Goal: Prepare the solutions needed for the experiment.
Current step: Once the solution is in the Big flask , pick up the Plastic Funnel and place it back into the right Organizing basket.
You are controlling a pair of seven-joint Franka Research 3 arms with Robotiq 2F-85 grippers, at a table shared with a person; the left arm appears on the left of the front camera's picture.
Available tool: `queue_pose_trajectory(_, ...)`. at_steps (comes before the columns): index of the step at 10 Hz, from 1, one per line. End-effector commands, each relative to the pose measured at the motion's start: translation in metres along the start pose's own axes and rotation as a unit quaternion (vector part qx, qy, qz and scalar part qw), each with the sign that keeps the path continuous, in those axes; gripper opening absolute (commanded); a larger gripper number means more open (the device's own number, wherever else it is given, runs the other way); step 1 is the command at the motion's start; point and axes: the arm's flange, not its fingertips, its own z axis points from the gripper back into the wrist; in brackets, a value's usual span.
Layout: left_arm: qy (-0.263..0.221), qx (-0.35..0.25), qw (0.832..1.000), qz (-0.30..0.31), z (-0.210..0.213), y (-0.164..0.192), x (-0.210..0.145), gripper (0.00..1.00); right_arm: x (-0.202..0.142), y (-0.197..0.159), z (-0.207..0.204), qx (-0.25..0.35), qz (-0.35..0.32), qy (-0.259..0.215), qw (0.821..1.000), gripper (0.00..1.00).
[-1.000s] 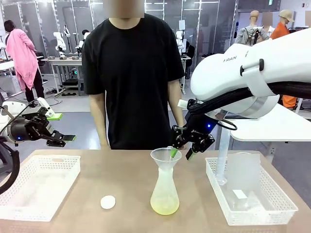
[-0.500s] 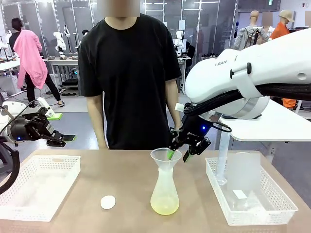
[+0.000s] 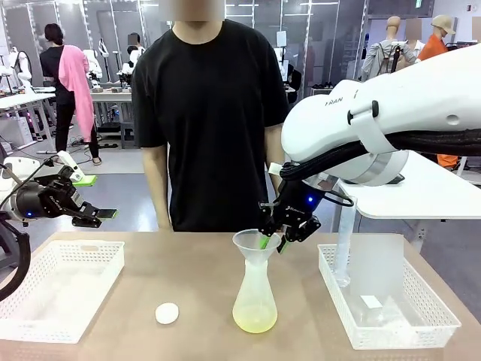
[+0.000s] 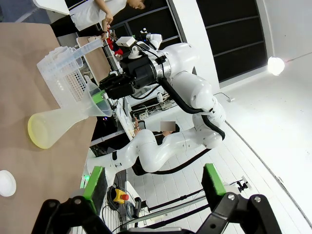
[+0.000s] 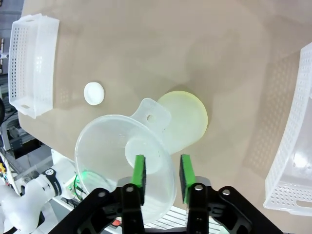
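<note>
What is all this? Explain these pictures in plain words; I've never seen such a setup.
Two white robot arms share a table with a person standing opposite. One picture looks across the table; the other two come from cameras on the arms' wrists. On the table: two white baskets, a white cap, and a clear flask holding a little yellowish liquid, a funnel on top. The left gripper hangs open, empty. The right gripper straddles the funnel's rim; whether it pinches it yet, I can't tell.
</note>
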Motion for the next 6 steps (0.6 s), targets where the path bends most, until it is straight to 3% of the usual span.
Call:
queue_pose_trajectory(1, 0.0, 0.0, 1.0, -0.004, -0.0004, -0.0013, 0.0011, 1.0, 0.0029, 0.0063, -0.0005, -0.004, -0.026, 0.0, 1.0, 0.37)
queue_pose_trajectory(2, 0.0, 0.0, 1.0, -0.004, -0.0004, -0.0013, 0.0011, 1.0, 0.0023, 0.0065, -0.0017, -0.003, -0.027, 0.003, 1.0, 0.04)
queue_pose_trajectory(3, 0.0, 0.0, 1.0, -0.004, -0.0004, -0.0013, 0.0011, 1.0, 0.0016, 0.0067, -0.0029, -0.005, -0.027, 0.004, 1.0, 0.18)
queue_pose_trajectory(4, 0.0, 0.0, 1.0, -0.004, -0.0004, -0.0013, 0.0011, 1.0, 0.0013, 0.0068, -0.0037, -0.006, -0.028, 0.005, 1.0, 0.0)
queue_pose_trajectory(6, 0.0, 0.0, 1.0, -0.004, -0.0004, -0.0013, 0.0011, 1.0, 0.0008, 0.0063, -0.0042, -0.005, -0.029, 0.007, 1.0, 0.0)
